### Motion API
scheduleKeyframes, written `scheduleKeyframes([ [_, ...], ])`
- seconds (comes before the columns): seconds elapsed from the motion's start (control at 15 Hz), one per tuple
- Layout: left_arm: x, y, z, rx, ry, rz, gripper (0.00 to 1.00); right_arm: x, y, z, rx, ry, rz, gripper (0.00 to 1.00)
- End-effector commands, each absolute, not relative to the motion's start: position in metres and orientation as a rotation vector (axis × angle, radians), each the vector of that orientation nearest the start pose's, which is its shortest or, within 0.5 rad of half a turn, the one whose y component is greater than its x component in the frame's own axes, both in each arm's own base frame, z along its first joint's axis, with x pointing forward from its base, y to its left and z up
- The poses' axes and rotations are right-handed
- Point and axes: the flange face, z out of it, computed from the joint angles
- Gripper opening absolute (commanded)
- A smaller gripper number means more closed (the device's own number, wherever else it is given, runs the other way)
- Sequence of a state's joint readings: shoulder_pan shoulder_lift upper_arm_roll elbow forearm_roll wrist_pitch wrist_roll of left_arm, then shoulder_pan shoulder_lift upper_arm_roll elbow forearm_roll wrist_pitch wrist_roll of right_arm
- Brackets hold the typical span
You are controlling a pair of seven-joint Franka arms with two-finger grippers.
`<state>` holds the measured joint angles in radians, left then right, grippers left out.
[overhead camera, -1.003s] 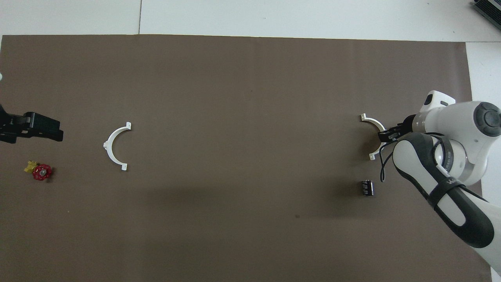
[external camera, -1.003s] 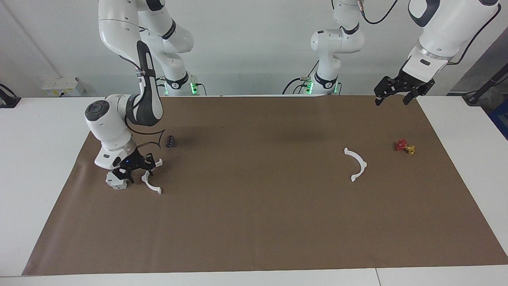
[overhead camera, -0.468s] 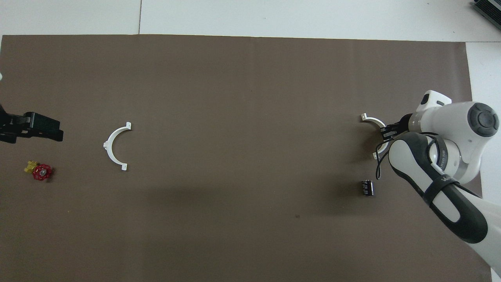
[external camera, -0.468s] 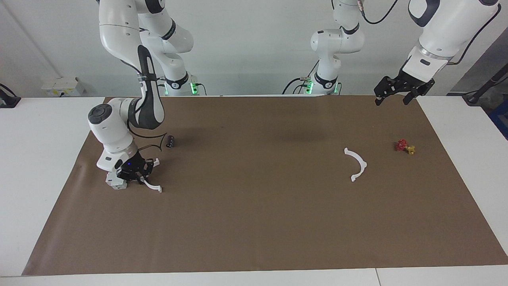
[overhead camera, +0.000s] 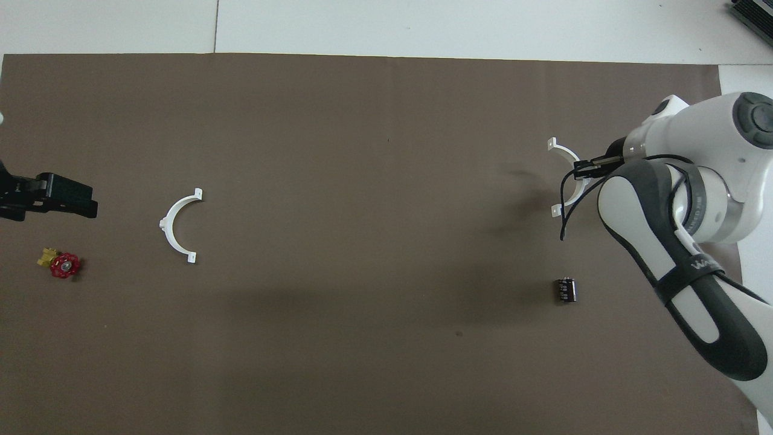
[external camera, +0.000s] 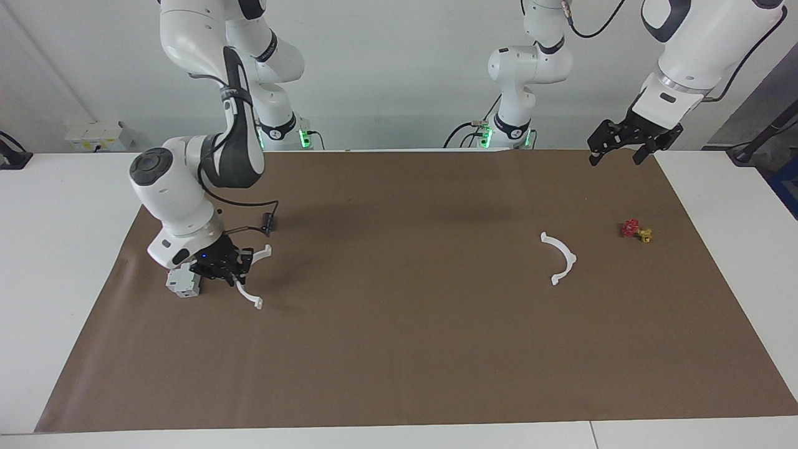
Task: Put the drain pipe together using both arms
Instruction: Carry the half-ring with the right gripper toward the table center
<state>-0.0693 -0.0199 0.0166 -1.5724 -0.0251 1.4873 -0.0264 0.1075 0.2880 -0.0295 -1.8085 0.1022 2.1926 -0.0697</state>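
White table under a brown mat [external camera: 399, 362], pale wall at the top of the facing view.

- Right gripper [external camera: 223, 267] – middle-left of the facing view, at the right arm's end of the mat. It is clamped on the mid-arc of one half-ring [external camera: 250, 297], whose two tabs jut out toward the table's middle. A shadow lies apart from the piece in the overhead view, so it is probably held well above the mat. Gripping at the middle leaves both ends free to mate.
- Second half-ring [external camera: 565, 254] – middle-right of the facing view, flat on the mat and untouched, well apart from the first.
- Left gripper [external camera: 615, 156] – upper right of the facing view, over the mat's corner, fingers spread and empty. This arm waits, probably to take the second piece.
- Grey box [external camera: 182, 285] – just beside the right gripper, likely to be knocked if the gripper swings.
- Black cylinder [external camera: 269, 220] – above the held piece in the frame.
- Red-and-yellow valve [external camera: 636, 231] – near the second half-ring.
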Motion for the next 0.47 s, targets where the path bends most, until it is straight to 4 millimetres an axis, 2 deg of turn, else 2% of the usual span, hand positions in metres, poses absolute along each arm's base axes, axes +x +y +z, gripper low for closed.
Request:
scheduleKeyframes([
  [0.0,0.533,-0.028,0.630,-3.173,0.037,0.099,1.00,0.634,0.139,0.389,-3.077,-0.063,-0.130,0.00],
  [0.07,0.533,-0.028,0.630,-3.173,0.037,0.102,1.00,0.632,0.163,0.389,-3.078,-0.053,-0.128,0.00],
  [0.2,0.533,-0.028,0.630,-3.173,0.037,0.102,1.00,0.621,0.216,0.379,-3.073,-0.142,-0.108,0.00],
  [0.33,0.533,-0.028,0.631,-3.174,0.037,0.099,1.00,0.613,0.262,0.369,-3.076,-0.101,-0.098,0.00],
  [0.4,0.533,-0.028,0.630,-3.173,0.037,0.099,1.00,0.611,0.279,0.363,-3.089,-0.078,-0.108,0.00],
])
